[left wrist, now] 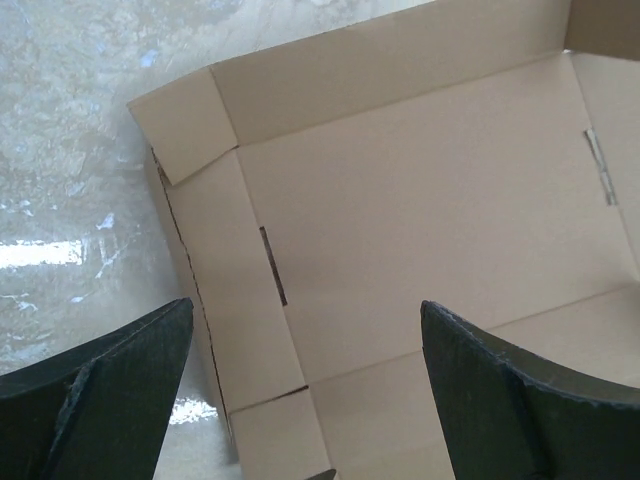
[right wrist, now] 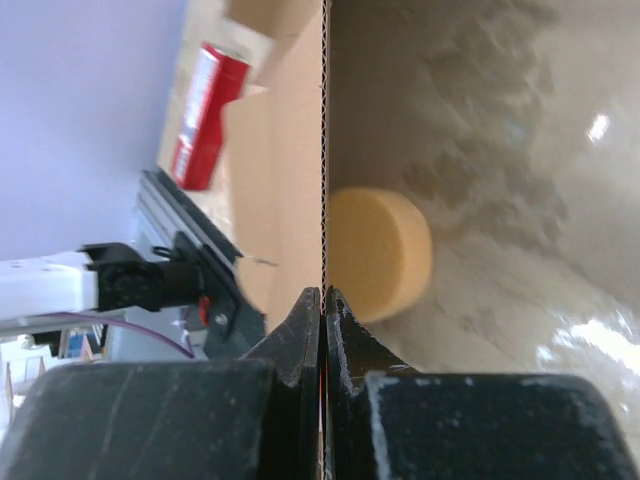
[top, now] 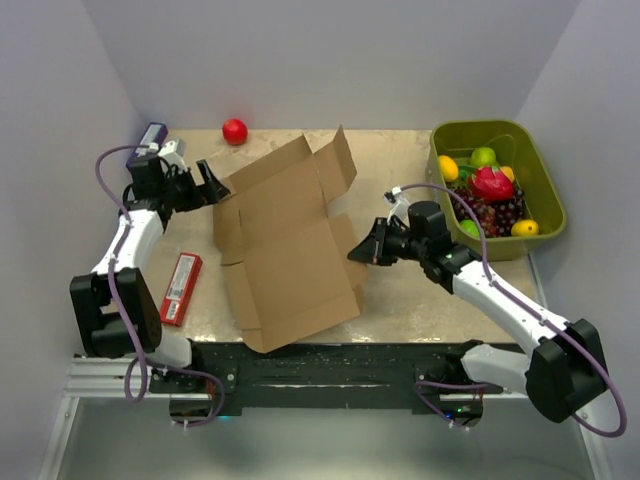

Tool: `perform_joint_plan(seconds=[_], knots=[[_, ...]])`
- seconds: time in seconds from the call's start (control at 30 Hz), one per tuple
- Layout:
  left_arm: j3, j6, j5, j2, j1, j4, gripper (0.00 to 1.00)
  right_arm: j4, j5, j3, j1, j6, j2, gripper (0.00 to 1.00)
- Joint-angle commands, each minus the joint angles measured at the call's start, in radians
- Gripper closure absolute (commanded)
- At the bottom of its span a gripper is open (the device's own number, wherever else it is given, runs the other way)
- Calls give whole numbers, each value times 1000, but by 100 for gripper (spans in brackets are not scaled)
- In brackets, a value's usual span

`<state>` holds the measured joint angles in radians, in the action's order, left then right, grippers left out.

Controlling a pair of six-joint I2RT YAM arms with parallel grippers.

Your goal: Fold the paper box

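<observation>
The paper box is a brown cardboard sheet, partly unfolded, in the middle of the table with its flaps raised at the far side. My right gripper is shut on the box's right side flap; the right wrist view shows the flap's corrugated edge pinched between the closed fingers. My left gripper is open and empty at the box's far left corner. The left wrist view shows the box's inner panel between the spread fingertips.
A red ball lies at the far edge. A red packet lies at the left, also in the right wrist view. A green bin of fruit stands at the right. A tan round object shows beside the gripped edge.
</observation>
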<state>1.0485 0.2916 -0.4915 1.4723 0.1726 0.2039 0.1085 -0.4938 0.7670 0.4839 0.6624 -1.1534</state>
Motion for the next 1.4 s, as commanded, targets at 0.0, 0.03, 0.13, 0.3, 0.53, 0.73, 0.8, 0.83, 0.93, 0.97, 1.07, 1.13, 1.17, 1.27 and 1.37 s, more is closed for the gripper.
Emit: perform_joint_plan(seconds=[0.0, 0.03, 0.13, 0.3, 0.53, 0.73, 0.8, 0.83, 0.93, 0.97, 1.07, 1.13, 1.17, 1.27, 1.37], knots=[[24, -49, 16, 55, -1, 31, 0, -18, 64, -60, 1, -24, 5, 100], [37, -61, 48, 60, -7, 48, 0, -27, 67, -67, 2, -24, 3, 100], [50, -103, 175, 77, -28, 84, 0, -50, 107, -80, 2, -40, 1, 100], [74, -134, 258, 137, -54, 130, 0, -3, 175, -57, 1, -115, -2, 100], [96, -115, 194, 242, -85, 80, 11, 13, 207, -69, 1, -159, 1, 100], [116, -126, 194, 309, -140, 65, 34, 17, 227, -77, 1, -195, 7, 100], [105, -128, 200, 304, -151, 48, 47, 34, 248, -69, 1, -214, 15, 100], [99, -128, 211, 290, -153, 40, 60, 57, 262, -63, 1, -221, 17, 100], [74, -123, 223, 255, -163, 6, 87, 115, 317, -35, 1, -253, 34, 100], [68, -121, 225, 244, -163, -3, 92, 128, 328, -23, 1, -267, 41, 100], [58, -120, 234, 211, -163, -18, 100, 160, 351, -2, 1, -283, 66, 100], [47, -120, 237, 174, -163, -32, 100, 163, 336, 8, 1, -282, 83, 100], [47, -123, 243, 162, -163, -32, 100, 160, 324, 14, 1, -277, 87, 100], [45, -147, 298, 83, -165, -15, 100, 135, 276, 21, 7, -254, 100, 100], [25, -183, 353, -29, -162, -12, 100, 103, 256, 32, 50, -234, 89, 100]])
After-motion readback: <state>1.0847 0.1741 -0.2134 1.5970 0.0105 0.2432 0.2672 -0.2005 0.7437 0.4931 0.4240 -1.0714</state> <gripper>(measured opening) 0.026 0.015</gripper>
